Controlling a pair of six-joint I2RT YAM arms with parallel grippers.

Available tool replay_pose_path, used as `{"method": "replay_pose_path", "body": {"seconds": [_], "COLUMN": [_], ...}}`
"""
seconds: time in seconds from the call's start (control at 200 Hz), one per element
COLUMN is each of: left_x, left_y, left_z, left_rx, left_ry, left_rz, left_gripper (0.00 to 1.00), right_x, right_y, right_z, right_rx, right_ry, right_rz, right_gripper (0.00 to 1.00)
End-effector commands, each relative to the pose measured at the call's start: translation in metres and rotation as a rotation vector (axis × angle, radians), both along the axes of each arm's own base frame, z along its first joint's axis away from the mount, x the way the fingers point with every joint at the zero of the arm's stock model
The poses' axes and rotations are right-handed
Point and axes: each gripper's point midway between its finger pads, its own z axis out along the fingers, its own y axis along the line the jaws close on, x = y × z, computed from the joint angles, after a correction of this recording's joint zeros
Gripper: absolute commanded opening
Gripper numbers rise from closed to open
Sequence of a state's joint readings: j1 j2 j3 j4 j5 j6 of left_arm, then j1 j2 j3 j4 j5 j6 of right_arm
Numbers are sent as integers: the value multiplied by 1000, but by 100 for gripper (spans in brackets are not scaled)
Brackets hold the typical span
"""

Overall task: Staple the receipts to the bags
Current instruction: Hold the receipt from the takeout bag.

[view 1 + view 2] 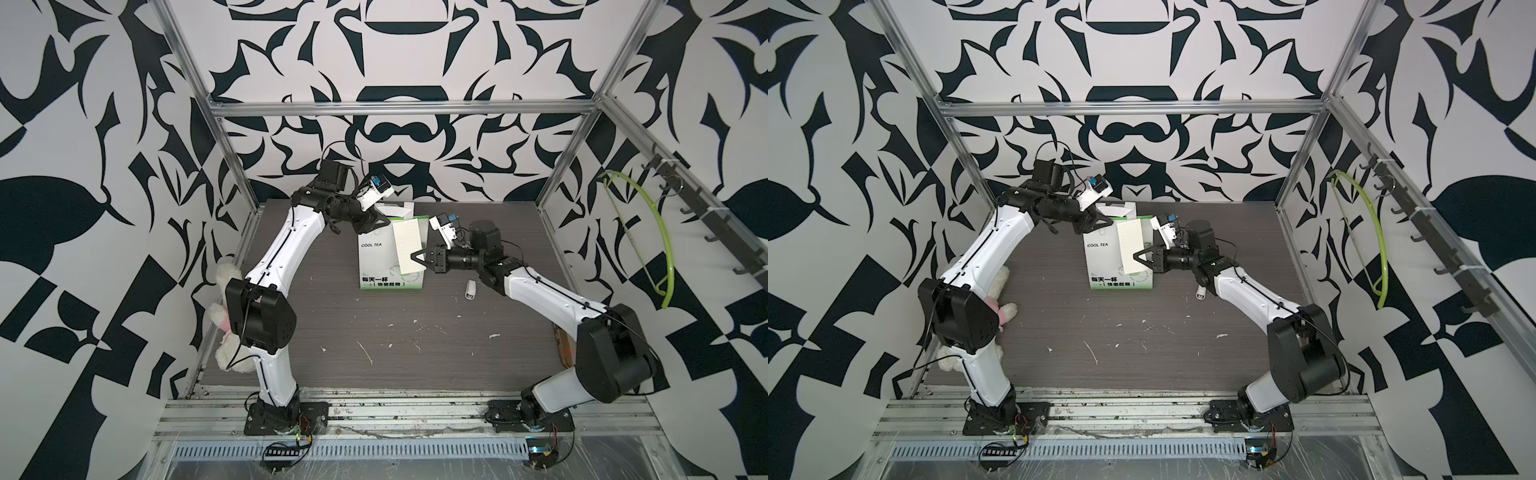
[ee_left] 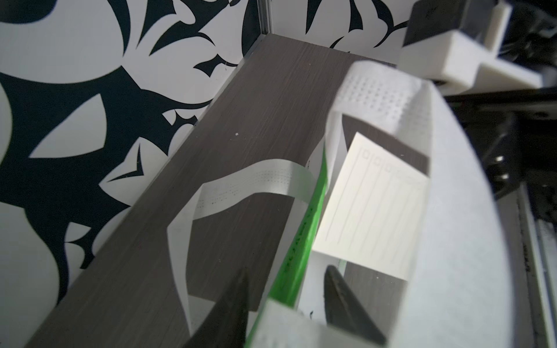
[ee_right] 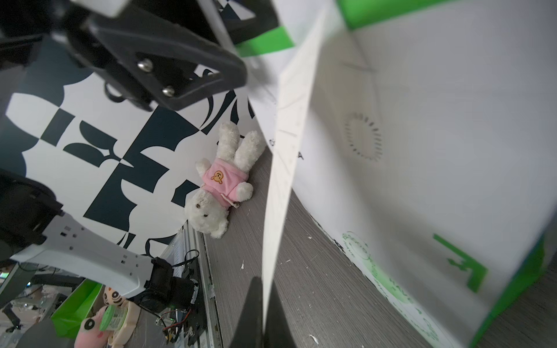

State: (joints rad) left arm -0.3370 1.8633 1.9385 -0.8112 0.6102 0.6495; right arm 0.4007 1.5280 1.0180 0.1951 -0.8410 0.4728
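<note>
The white bag (image 1: 380, 266) with green sides and "COOL TEA" print stands upright mid-table, seen in both top views (image 1: 1100, 262). The cream receipt (image 1: 406, 245) lies against its front face, and my right gripper (image 1: 415, 258) is shut on the slip's lower edge. In the right wrist view the receipt (image 3: 289, 144) runs edge-on out of the right gripper (image 3: 265, 289), beside the bag (image 3: 422, 135). My left gripper (image 1: 384, 219) is at the bag's top rim. Its jaws (image 2: 286, 271) stand apart on either side of the green fold (image 2: 304, 241), with gaps showing. The receipt (image 2: 370, 208) shows beyond.
A small white stapler (image 1: 470, 289) lies on the table right of the bag, under the right forearm. A white plush toy in a pink shirt (image 3: 220, 183) lies at the table's left edge (image 1: 226, 282). The bag's loop handles (image 2: 241, 180) stick up.
</note>
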Motion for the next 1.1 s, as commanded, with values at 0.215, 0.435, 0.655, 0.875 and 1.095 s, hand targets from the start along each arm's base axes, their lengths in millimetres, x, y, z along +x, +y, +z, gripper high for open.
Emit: {"method": "replay_pose_path", "body": {"seconds": [0.215,0.435,0.655,0.875,1.095], "left_x": [-16,-15,-10,-10,-7], "left_y": [-11,-19,-22,-22,-23], "left_z": [-9,-6,-6,-2,4], "left_rx": [-29,-30,-26,-25,-34], "left_ry": [149,154,161,149,143], "left_rz": [-41,-44,-23,-19,-8], "left_gripper": [42,46,48,55,54], "right_x": [29,28,27,25,25], "right_y": [5,11,11,7,6], "right_z": [23,25,20,11,2], "right_rx": [67,109,102,88,84], "right_ry": [46,66,95,125,156], "right_rz": [-132,-135,-152,-180,-195], "right_gripper": [0,0,0,0,0]}}
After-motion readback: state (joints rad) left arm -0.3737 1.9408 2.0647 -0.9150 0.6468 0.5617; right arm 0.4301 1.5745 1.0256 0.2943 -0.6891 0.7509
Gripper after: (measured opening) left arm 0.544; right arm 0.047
